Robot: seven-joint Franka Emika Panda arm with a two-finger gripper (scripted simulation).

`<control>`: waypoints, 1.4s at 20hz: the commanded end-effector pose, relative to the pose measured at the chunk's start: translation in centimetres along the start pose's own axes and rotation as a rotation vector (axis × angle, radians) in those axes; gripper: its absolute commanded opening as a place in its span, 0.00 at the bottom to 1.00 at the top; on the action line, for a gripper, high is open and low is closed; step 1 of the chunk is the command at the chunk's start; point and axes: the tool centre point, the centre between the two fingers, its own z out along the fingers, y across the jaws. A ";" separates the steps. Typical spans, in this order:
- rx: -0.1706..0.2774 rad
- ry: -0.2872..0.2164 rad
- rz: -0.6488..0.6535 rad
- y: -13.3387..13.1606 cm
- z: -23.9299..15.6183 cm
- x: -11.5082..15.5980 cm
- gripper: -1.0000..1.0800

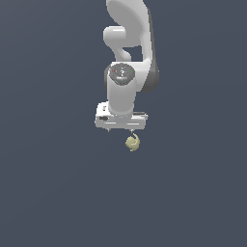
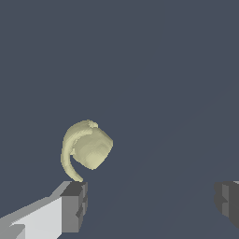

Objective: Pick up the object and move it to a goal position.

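Object (image 2: 87, 149) beside one finger (image 2: 74, 205) — seen in both views.

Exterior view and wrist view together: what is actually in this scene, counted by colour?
White: 1, the robot arm with its gripper
Pale yellow-beige: 1, the small curled object, seen larger in the wrist view
Dark grey: 2, the finger pads, standing far apart
Total: 4

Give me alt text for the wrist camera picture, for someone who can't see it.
A small pale yellow-beige object with a curled, hooked shape lies on a plain dark grey-blue surface, next to one grey fingertip of the open gripper. The other fingertip is far off at the opposite edge, so nothing is gripped.
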 end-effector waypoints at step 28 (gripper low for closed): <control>0.013 0.023 0.169 -0.4 0.6 1.1 0.96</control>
